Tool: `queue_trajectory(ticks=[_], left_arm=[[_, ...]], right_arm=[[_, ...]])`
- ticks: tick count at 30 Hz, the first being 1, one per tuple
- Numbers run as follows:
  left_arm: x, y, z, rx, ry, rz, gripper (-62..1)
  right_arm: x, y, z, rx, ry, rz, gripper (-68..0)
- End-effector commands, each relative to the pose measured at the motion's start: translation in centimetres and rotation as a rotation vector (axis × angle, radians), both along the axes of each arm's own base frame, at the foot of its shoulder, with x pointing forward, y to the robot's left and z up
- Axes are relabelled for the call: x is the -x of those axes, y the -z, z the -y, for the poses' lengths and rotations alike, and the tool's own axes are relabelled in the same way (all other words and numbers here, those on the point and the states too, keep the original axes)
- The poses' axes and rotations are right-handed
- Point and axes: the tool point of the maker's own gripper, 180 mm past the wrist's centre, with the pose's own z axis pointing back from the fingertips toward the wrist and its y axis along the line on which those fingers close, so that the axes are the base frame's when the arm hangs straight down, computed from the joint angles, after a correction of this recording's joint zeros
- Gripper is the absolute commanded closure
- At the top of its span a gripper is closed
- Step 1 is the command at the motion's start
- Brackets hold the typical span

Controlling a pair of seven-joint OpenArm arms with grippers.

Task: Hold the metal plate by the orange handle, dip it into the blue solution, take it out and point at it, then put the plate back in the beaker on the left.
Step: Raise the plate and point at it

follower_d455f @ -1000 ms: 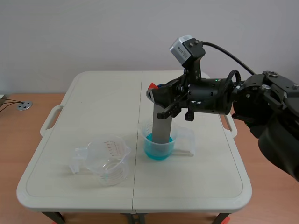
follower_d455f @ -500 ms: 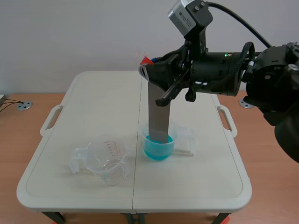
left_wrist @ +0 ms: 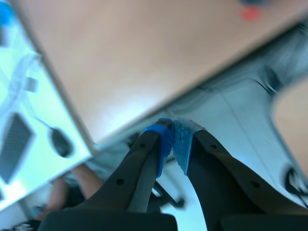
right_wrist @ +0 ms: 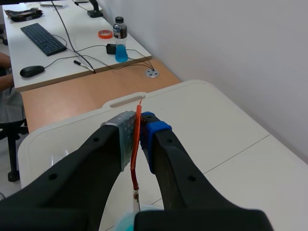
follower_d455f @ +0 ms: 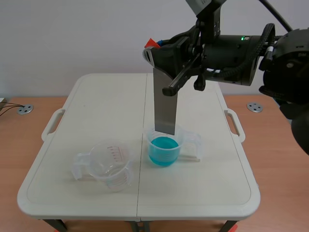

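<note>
The right gripper [right_wrist: 138,132], clamping the thin orange handle [right_wrist: 135,168], is lifting the flat grey metal plate [follower_d455f: 164,106] out of the clear beaker of blue solution [follower_d455f: 164,150]. The left gripper [left_wrist: 173,139], closed on nothing, should be pointing next.

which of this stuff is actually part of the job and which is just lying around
Job:
- metal plate
- its orange handle, clamped in the right pincer
- beaker of blue solution
- empty beaker

Lying about, on the desk behind:
- keyboard
- mouse
- drinks bottle
- orange tape roll
</note>
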Motion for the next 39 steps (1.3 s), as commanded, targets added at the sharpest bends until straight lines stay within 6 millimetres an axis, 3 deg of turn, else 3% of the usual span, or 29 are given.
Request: queue_trajectory(ticks=[1,13,20,30,39], left_arm=[[-0.9,-0.7,1.2,0.027,0.026,0.042,-3.0],[-8.9,-5.0,7.0,0.164,0.195,0.271,-3.0],[-12.9,-5.2,13.6,0.261,0.322,0.307,-3.0],[-16.6,-6.3,22.7,0.376,0.444,0.339,-3.0],[-17.4,-7.5,28.6,0.462,0.548,0.357,-3.0]], right_arm=[[0.0,-2.0,0.3,-0.027,-0.008,0.054,-1.3],[0.7,-4.6,0.0,-0.044,-0.023,0.132,-1.3],[0.8,-4.9,-0.1,-0.049,-0.027,0.138,-1.3],[0.8,-4.9,-0.1,-0.050,-0.027,0.137,-1.3],[0.8,-4.9,-0.1,-0.049,-0.027,0.137,-1.3]])
